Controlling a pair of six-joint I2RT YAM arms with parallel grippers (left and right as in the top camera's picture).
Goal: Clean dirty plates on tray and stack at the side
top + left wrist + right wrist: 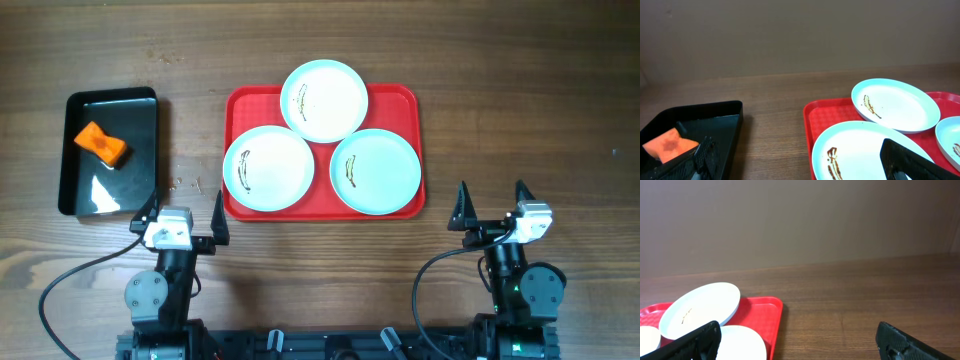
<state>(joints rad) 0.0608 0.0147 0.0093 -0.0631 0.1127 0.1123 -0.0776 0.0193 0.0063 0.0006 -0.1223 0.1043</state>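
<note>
We are holding the two black fingers of our left gripper (186, 202) spread wide apart, pinching nothing, over bare wood near our edge of the table. We are holding our right gripper (491, 188) the same way, its fingers spread wide with nothing between them, also over bare wood.

Just beside the left gripper's right finger, the large red rectangular plastic tray (240, 105), with rounded corners and a low rim, is lying at the middle of the brown wooden table (520, 70). Our right gripper is standing off the tray's near right corner, clearly apart from it.

On the red tray a round, pale mint-white shallow dish, the far plate (324, 99), is sitting at the middle of the far side. Its near edge is lying over the rims of two more dishes of the same kind. These are the left plate (268, 168) and the right plate (375, 171), sitting side by side along the near side, with a clear gap between them. Each of the three is carrying a thin dark and yellowish smear on its left part.

Beyond the left gripper's left finger, well apart from the red tray, a smaller glossy black rectangular tray (75, 190) is lying on the wood. A small orange block (102, 144) is resting aslant in its far half.
</note>
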